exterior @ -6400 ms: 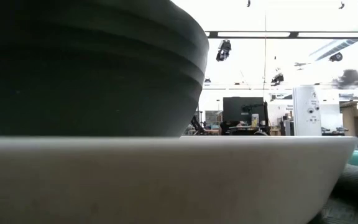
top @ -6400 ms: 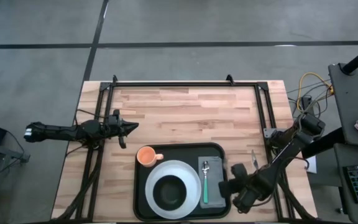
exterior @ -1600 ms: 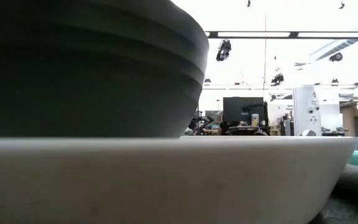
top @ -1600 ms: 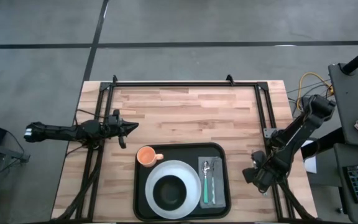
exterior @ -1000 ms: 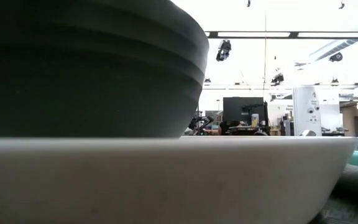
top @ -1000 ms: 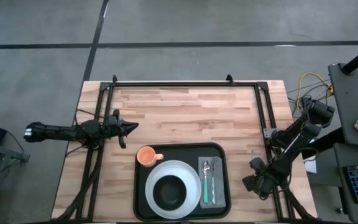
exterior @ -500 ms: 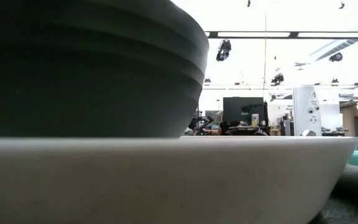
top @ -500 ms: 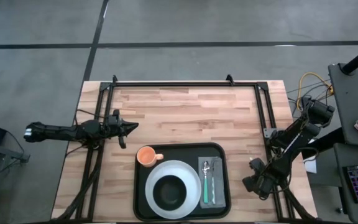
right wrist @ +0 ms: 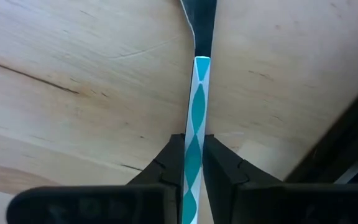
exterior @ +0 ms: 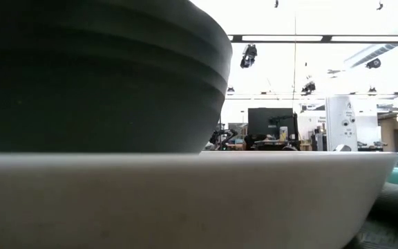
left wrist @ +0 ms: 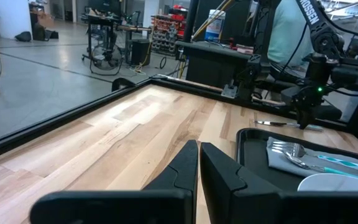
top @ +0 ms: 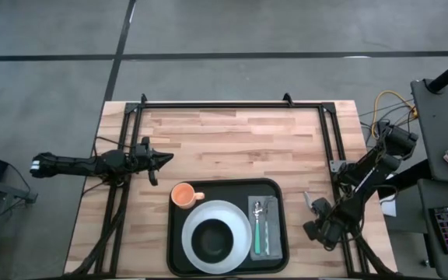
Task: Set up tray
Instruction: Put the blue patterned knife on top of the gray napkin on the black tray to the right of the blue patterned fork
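The tray (top: pixel 228 187) is black. On it sit an orange cup (top: pixel 182 194), a white plate (top: pixel 243 222), a dark bowl (top: pixel 211 240) and a grey napkin (top: pixel 273 225). The utensil handle (right wrist: pixel 192 130) is white with teal diamonds. The table (top: pixel 232 144) is light striped wood.

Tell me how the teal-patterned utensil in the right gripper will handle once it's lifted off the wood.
The utensil looks thin and rigid, so it probably will not flex. The right gripper pinches only its narrow handle, with the dark metal end reaching well past the fingers, so it may pivot or droop. Its smooth, glossy handle could slip.
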### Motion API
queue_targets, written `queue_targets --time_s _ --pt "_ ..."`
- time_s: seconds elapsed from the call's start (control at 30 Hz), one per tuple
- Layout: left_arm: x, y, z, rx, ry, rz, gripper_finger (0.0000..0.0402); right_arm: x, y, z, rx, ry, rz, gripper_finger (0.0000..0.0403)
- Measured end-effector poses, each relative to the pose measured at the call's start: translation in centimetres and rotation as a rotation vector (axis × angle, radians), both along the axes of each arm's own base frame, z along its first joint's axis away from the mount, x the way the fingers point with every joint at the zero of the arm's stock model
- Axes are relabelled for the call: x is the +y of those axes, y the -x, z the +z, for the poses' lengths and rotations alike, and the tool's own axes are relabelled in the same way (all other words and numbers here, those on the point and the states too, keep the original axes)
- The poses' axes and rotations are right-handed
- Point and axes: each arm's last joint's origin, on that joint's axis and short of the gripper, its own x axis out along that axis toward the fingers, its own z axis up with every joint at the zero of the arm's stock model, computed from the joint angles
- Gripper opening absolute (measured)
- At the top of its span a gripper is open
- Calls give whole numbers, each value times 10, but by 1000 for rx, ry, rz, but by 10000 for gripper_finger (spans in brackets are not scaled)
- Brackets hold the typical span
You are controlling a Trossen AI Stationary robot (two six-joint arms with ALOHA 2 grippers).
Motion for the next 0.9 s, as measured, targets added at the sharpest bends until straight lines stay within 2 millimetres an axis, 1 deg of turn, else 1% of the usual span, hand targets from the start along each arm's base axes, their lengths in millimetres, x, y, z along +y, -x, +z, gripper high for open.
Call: queue_targets --time_s 0.1,0.17,0.3,0.43,0.6,0.67,0.8,0.9 --pt "0 0 0 0 0 0 0 2 -2 5 -6 -1 -13 30" --pt "0 0 0 0 0 0 0 6 -6 12 -20 -23 -31 30" --pt "0 0 0 0 0 0 0 11 -19 27 -89 -52 -67 29" --pt "0 0 0 0 0 0 0 12 -34 39 -146 -64 -122 29" --pt "0 0 0 0 0 0 0 7 -62 60 -234 -93 -218 29" --pt "0 0 0 1 0 0 0 5 -74 65 -266 -83 -255 29" --pt "0 0 0 -1 0 0 0 5 -100 68 -331 -26 -299 29" --pt "0 0 0 1 -4 -1 0 14 -117 63 -332 5 -303 29"
